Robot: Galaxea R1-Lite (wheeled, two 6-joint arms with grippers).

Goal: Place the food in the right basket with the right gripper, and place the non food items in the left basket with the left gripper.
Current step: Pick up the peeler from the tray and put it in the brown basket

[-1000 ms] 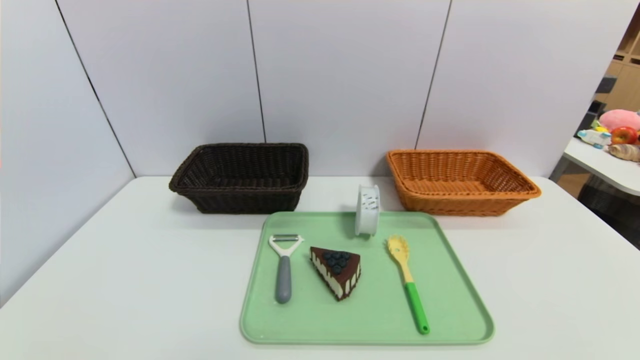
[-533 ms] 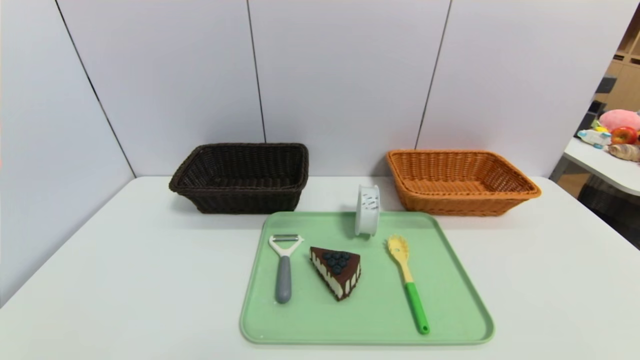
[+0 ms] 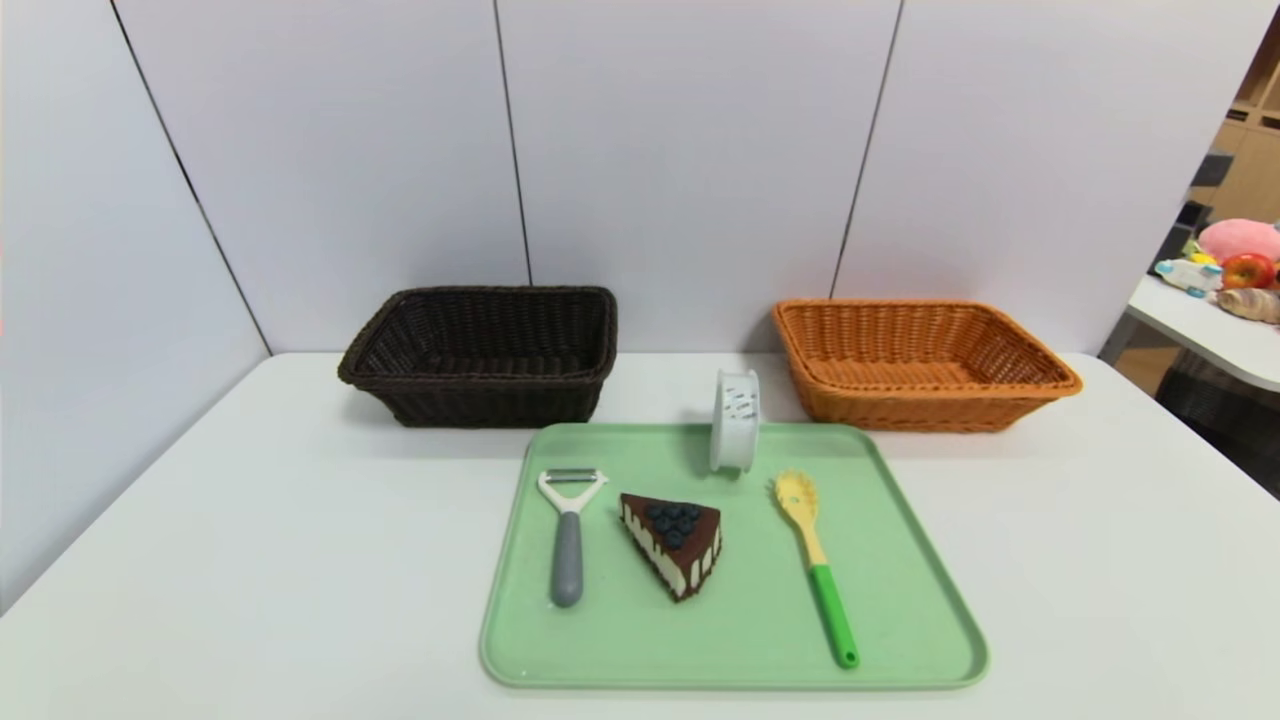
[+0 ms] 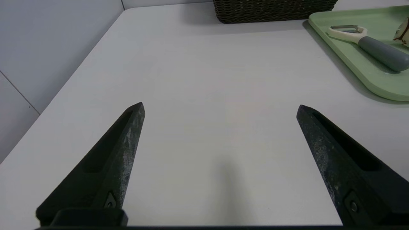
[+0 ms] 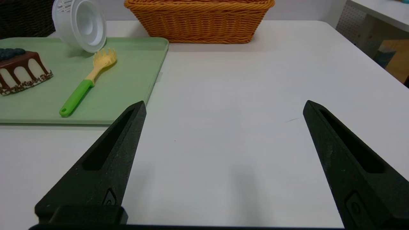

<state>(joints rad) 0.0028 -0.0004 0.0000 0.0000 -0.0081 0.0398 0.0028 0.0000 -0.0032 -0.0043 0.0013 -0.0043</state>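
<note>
A green tray [image 3: 900, 560] holds a chocolate cake slice [image 3: 672, 543], a grey-handled peeler [image 3: 567, 535], a yellow-and-green pasta spoon [image 3: 817, 565] and a white round container [image 3: 735, 420] standing on edge. Behind it stand a dark brown basket [image 3: 482, 355] on the left and an orange basket [image 3: 915, 362] on the right, both holding nothing I can see. My left gripper [image 4: 220, 107] is open over bare table, left of the tray, with the peeler [image 4: 367, 44] off to one side. My right gripper [image 5: 224, 105] is open over bare table, right of the tray [image 5: 127, 86]. Neither arm shows in the head view.
The white table [image 3: 250, 550] is walled by grey panels behind and on the left. A second table [image 3: 1215, 330] with toys and fruit stands beyond the right edge.
</note>
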